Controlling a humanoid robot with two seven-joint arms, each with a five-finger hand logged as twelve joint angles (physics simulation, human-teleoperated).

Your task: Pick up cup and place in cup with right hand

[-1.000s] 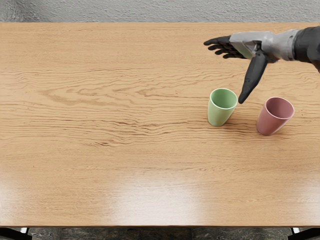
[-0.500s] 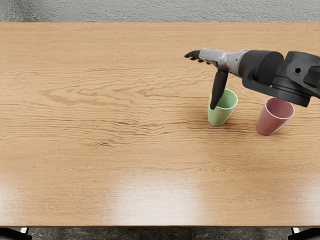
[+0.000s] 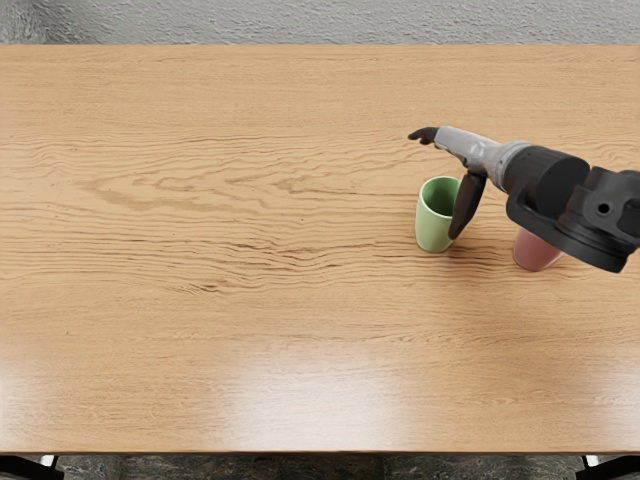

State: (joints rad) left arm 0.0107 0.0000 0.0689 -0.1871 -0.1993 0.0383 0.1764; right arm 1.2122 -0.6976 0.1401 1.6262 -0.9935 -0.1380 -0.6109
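My right hand [image 3: 440, 185] comes in from the right edge, over the far side of the green cup [image 3: 434, 226]. Its fingers [image 3: 425, 134] extend to the left and its thumb hangs down, overlapping the green cup's right side in the view; whether it touches cannot be told. The hand is open and holds nothing. The green cup stands upright. To its right is the pink cup [image 3: 537, 250], whose upper part is hidden behind the wrist and forearm.
A wooden table [image 3: 250, 330] fills most of the view. Its far edge runs below a grey textured surface [image 3: 300, 22], and its near edge lies close to the bottom of the picture.
The right hand first went left and nearer, then came back a little to the right and further toward the near side. Its forearm now covers the pink cup's rim. Both cups have stayed put.
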